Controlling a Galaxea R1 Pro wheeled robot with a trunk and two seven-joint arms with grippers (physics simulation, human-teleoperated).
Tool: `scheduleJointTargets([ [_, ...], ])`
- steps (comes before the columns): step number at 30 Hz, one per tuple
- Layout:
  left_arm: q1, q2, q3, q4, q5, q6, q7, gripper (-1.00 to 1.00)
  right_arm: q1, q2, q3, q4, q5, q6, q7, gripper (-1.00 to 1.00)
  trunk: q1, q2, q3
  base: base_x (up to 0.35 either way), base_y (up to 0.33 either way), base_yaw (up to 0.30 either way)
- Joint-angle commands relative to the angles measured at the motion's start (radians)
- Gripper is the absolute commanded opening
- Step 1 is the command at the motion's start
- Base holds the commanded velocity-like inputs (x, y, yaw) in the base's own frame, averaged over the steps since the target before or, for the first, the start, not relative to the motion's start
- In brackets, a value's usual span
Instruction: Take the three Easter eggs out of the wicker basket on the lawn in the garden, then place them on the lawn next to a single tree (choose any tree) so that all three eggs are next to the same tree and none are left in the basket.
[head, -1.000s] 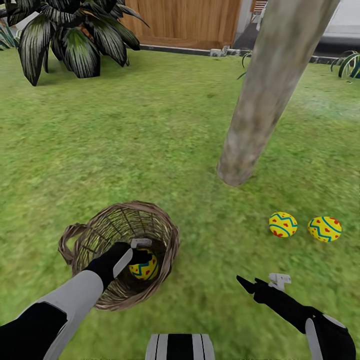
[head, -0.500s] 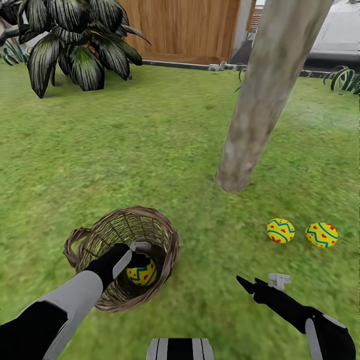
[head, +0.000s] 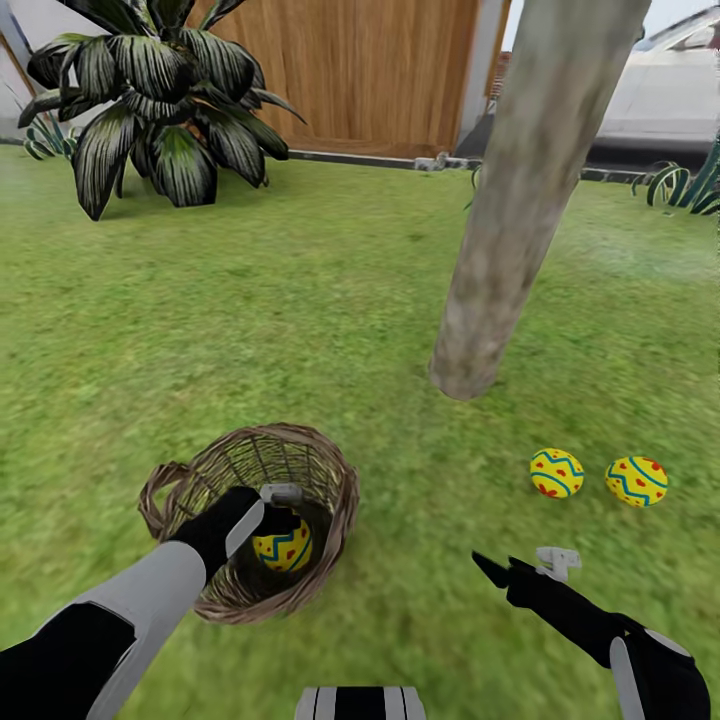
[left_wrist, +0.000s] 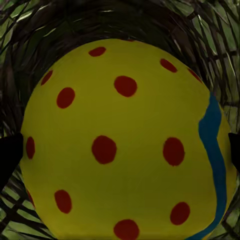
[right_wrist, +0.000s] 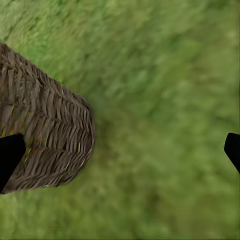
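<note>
Two eggs down by the tree, one left in the basket.

I have two Easter eggs on the lawn beside the tree; the third egg sits inside the wicker basket, my left gripper angled down into it, jaws pinching it. My right gripper hovers nearby, jaws spread.

You see one yellow Easter egg, red-dotted with a blue stripe, deep inside the wicker basket, which stands upright on the lawn. Two more eggs, zigzag-striped with red marks, lie side by side on the grass near the foot of the pale-trunked tree, well apart from the basket
</note>
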Motion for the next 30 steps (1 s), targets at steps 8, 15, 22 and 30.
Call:
scheduleJointTargets([
  [8,0.0,0.001,-0.006,-0.004,0.01,0.006,0.011,-1.0,-0.001,0.001,-0.003,-0.001,-0.003,0.008,0.003,1.0,-0.004,0.002,0.03,-0.004,0.0,0.0],
  [15,0.0,0.002,-0.006,-0.003,0.01,0.013,0.012,-1.0,-0.001,0.001,-0.003,-0.001,-0.002,0.008,0.003,1.0,-0.007,0.003,0.057,-0.119,0.0,0.0],
  [22,0.0,0.002,-0.006,-0.003,0.011,0.014,0.012,-1.0,-0.001,0.0,-0.003,-0.001,-0.002,0.008,0.003,1.0,-0.01,0.005,0.084,-0.068,0.0,0.0],
  [30,0.0,0.002,-0.005,-0.014,0.011,0.014,0.012,-1.0,-0.001,0.0,-0.003,0.0,-0.002,0.008,0.003,1.0,-0.014,0.007,0.115,-0.006,0.0,0.0],
])
